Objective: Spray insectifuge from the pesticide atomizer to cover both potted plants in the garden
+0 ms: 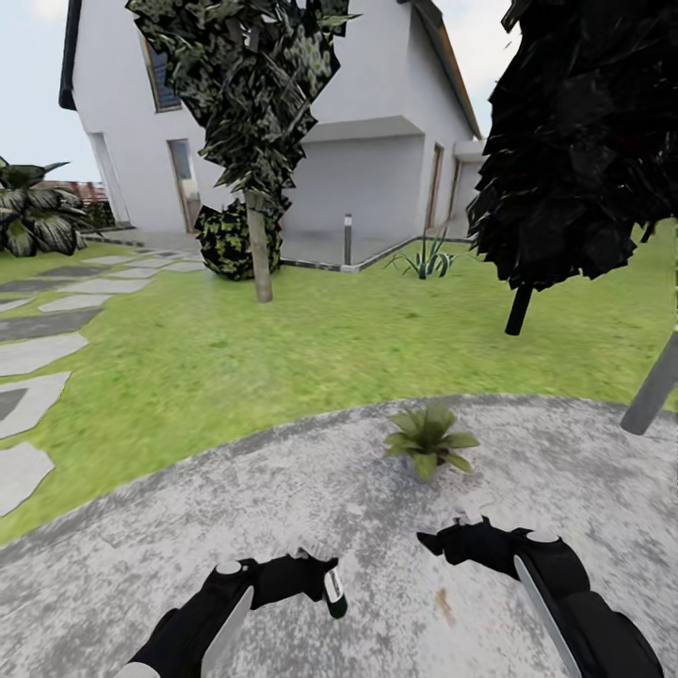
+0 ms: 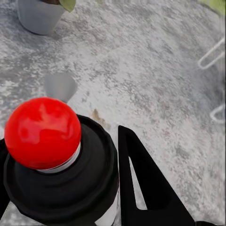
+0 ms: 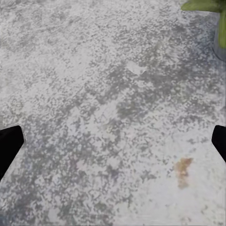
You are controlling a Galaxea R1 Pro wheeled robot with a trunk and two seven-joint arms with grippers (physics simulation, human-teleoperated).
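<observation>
On the grey paved patio [image 1: 282, 490] of the garden, one potted plant [image 1: 428, 443] with broad green leaves stands just ahead of my arms. My left gripper [image 1: 318, 576] is shut on the pesticide atomizer [image 1: 334, 593]. In the left wrist view the atomizer [image 2: 61, 188] has a dark body and a red round top, with a black finger [image 2: 141, 183] pressed beside it and the plant's grey pot [image 2: 40, 16] beyond. My right gripper [image 1: 435, 542] hangs open over bare paving, a short way in front of the plant. Its fingertips [image 3: 9, 146] sit at the picture's two edges.
Green lawn [image 1: 358, 348] rings the patio. A thin tree trunk [image 1: 260, 250], a dark tree [image 1: 574, 141], a grey bollard lamp [image 1: 347, 240] and a spiky agave [image 1: 428, 259] stand before a white house. Stepping stones [image 1: 38, 353] run along the left. A slanted grey pole [image 1: 653, 386] is at right.
</observation>
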